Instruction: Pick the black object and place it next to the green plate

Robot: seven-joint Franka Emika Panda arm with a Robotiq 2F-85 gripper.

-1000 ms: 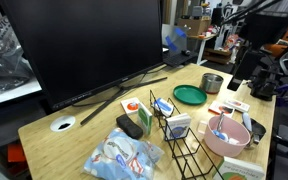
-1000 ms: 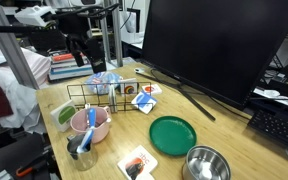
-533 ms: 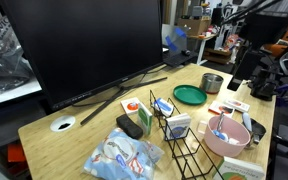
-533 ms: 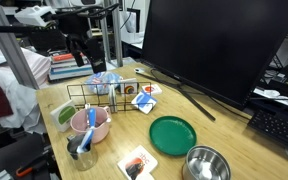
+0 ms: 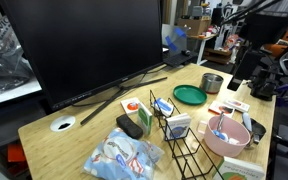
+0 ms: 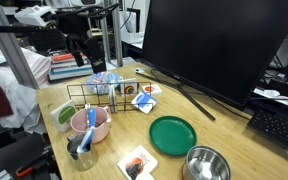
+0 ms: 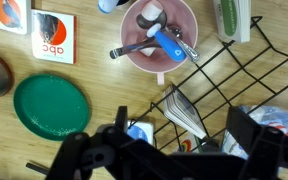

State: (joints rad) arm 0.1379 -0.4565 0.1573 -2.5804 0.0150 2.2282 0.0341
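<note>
The black object (image 5: 129, 126) is a small rounded block lying on the wooden table beside the wire rack (image 5: 180, 140). It partly shows in the wrist view. The green plate (image 5: 190, 95) lies further along the table and shows in both exterior views (image 6: 173, 133) and in the wrist view (image 7: 51, 105). My gripper (image 5: 240, 68) hangs high above the wire rack, far from the black object, also seen in an exterior view (image 6: 82, 58). In the wrist view my gripper (image 7: 184, 140) is open and empty over the rack (image 7: 219, 85).
A large black monitor (image 5: 84, 45) fills the back of the table. A metal cup (image 5: 213, 83) stands by the plate. A pink bowl (image 7: 160, 40) holds utensils. Printed cards (image 7: 52, 38) and a plastic bag (image 5: 122, 156) lie around the rack.
</note>
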